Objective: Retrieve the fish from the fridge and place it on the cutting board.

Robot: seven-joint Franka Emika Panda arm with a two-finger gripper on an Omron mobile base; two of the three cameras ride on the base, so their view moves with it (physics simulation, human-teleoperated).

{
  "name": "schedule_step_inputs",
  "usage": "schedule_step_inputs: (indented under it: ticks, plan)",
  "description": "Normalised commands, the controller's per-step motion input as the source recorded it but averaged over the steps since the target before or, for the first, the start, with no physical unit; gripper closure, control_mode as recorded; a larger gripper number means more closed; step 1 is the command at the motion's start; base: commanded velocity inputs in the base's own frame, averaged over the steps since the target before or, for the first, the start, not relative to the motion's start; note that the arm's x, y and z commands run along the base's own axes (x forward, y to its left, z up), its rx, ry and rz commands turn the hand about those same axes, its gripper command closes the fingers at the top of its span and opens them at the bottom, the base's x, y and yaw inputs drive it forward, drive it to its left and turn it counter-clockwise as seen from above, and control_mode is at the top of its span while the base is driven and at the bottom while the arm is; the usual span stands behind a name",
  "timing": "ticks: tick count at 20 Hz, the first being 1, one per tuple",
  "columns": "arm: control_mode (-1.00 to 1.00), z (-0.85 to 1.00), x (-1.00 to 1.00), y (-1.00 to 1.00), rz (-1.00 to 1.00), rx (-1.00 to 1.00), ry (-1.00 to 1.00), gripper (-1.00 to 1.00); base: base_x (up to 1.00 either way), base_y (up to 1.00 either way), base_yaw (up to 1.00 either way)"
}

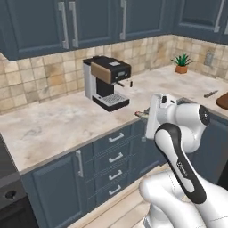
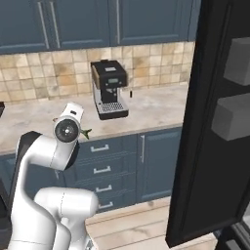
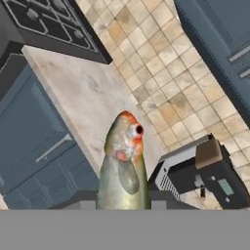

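Beige marble counter (image 1: 53, 124) runs under blue-grey cabinets, with a black coffee machine (image 1: 107, 82) against the tiled wall. From the left, a potted plant (image 1: 181, 63), a knife (image 1: 210, 94) and the cutting board's (image 1: 223, 100) edge sit far right. From the right, the fridge's (image 2: 205, 122) black open door stands near. The hand camera shows the fish (image 3: 124, 168), head outward, pinched in the nearly closed gripper (image 1: 141, 114) over the counter edge, stove (image 3: 49, 24) beyond.

free: counter (image 1: 53, 124) left of coffee machine (image 1: 107, 82) | obstacle: fridge door (image 2: 205, 122), seemingly open
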Motion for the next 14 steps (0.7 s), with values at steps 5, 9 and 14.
schedule_step_inputs:
  ticks: [5, 9, 14]
  plan:
    - [1.00, 0.00, 0.00, 0.00, 0.00, 0.00, 0.00, 1.00, 0.52, 0.02, 0.00]
    - [1.00, 0.00, 0.00, 0.00, 0.00, 0.00, 0.00, 1.00, 0.15, -0.07, -0.01]
    - [1.00, 0.00, 0.00, 0.00, 0.00, 0.00, 0.00, 1.00, 0.11, -0.21, -0.08]
